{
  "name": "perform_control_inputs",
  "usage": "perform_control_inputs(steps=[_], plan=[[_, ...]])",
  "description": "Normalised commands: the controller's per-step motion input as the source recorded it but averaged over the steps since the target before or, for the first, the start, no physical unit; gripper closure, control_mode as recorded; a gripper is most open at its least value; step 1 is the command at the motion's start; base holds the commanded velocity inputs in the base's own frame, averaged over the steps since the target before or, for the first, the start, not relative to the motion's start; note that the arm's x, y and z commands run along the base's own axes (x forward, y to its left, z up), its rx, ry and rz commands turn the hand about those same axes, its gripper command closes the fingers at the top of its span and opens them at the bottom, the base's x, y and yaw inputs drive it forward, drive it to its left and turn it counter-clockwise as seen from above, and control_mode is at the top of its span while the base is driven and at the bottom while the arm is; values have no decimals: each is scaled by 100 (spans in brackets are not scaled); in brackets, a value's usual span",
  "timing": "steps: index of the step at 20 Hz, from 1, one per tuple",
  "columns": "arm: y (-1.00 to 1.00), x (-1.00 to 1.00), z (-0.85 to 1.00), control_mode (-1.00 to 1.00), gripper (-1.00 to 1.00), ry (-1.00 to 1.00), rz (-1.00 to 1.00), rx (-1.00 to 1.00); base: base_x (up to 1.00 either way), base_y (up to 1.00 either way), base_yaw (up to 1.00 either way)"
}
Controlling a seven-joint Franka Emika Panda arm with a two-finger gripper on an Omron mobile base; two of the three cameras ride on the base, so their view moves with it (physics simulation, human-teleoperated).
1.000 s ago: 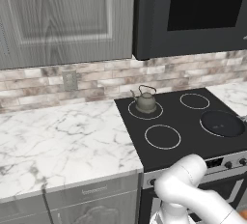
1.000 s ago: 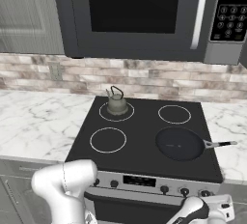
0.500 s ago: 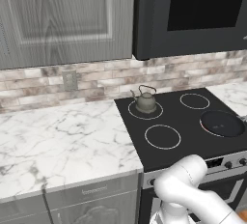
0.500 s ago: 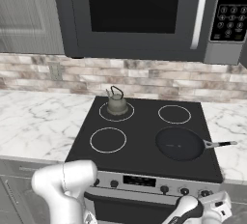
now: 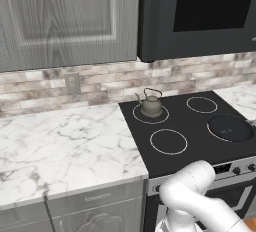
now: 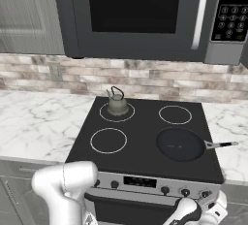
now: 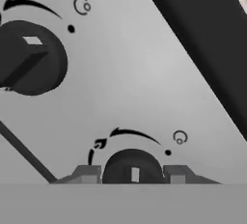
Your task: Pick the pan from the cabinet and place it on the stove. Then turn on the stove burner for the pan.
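Kitchen scene with the arm working at the front of the stove (image 6: 145,141). The pan (image 6: 181,144) rests on the stove's front right burner (image 5: 230,128), its thin handle (image 6: 222,145) pointing toward the right edge of the cooktop. A kettle (image 6: 116,104) stands on the rear left ring (image 5: 150,114); the front left ring (image 6: 108,140) and rear right ring (image 6: 175,114) are bare. Along the stove's front edge runs a silver strip (image 7: 144,73) carrying black knobs (image 6: 185,192). In the right base view the gripper (image 6: 196,208) sits low at the right end of this strip, close against the knobs. In the hand view the two fingertips (image 7: 88,175) stand apart on either side of one knob (image 7: 132,167), which lies between them at the bottom of the view; the jaws flank the knob closely, but whether the pads press on it cannot be told. A second knob (image 7: 29,59) sits farther along the strip, well apart from the fingers. A microwave (image 6: 140,15) hangs above the stove, the cabinet (image 5: 65,18) is mounted to its left with its door closed, and a marble counter (image 5: 60,146) adjoins the stove's left edge.
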Motion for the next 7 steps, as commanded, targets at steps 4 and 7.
perform_control_inputs(steps=[4, 7], plan=[[0, -14, 2, -100, 100, -8, 5, -33, 0, 0, 0], [0, -13, 1, -100, 100, -8, 5, -32, 0, 0, 0]])
